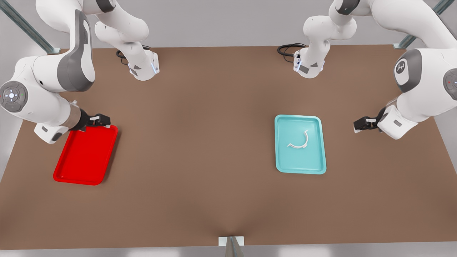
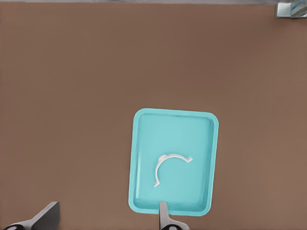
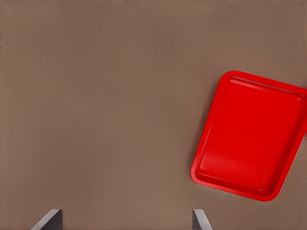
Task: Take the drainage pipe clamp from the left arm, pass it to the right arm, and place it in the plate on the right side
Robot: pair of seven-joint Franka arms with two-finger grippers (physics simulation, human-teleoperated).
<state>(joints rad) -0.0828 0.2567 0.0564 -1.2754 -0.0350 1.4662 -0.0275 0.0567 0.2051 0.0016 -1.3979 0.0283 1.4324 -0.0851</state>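
The drainage pipe clamp [image 1: 301,140] lies flat inside the teal tray [image 1: 282,142] on the brown desk [image 1: 200,160], well apart from the plate [image 1: 71,167]. In the front view its arc opens toward that view's upper left, with 1 tab near the tray's middle and the other end curling up. The left wrist view shows the clamp's [image 2: 169,166] flared tabs more plainly. The left end effector [image 1: 360,124] hovers beside the teal tray, fingers [image 2: 164,216] spread wide and empty. The right end effector [image 1: 101,119] hangs at the plate's far edge, fingers [image 3: 200,220] likewise wide apart.
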